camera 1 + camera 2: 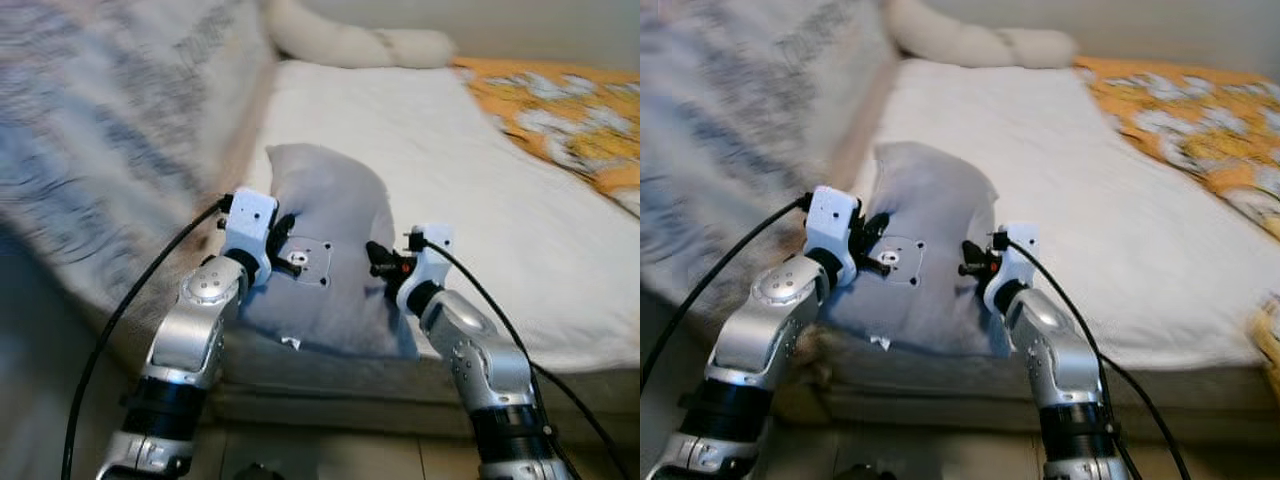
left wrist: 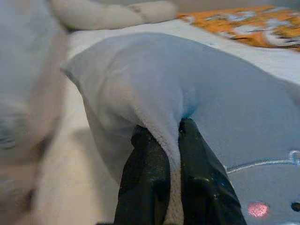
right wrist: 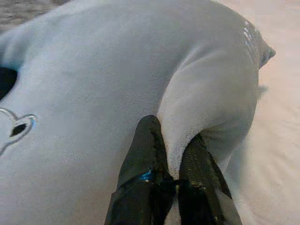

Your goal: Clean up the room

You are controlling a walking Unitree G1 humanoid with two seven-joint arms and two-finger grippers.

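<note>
You have both arms raised in front of you, elbows bent, forearms reaching forward over the near edge of the bed (image 1: 520,230). Between them sits the pillow (image 1: 330,240), pale grey, held up above the white sheet near that edge, its top corner pointing away from you.

Your left gripper (image 2: 169,140) is at the pillow's left side. In the left wrist view its two black fingers (image 2: 147,168) are closed on a fold of the plush fabric, which bunches up between them. A stitched outline and a small pink spot show on the pillow's face just beside that grip.

Your right gripper (image 3: 176,150) is at the pillow's right side, its wrist turned inward. Its fingers (image 3: 143,154) pinch a ridge of fabric the same way, with the pillow bulging out above them.

A patterned grey blanket (image 1: 110,120) lies along your left, blurred. A long cream bolster (image 1: 360,42) rests at the far end of the bed, and an orange flowered cover (image 1: 570,110) is spread over the far right. Black cables run down from each wrist along the silver arms.
</note>
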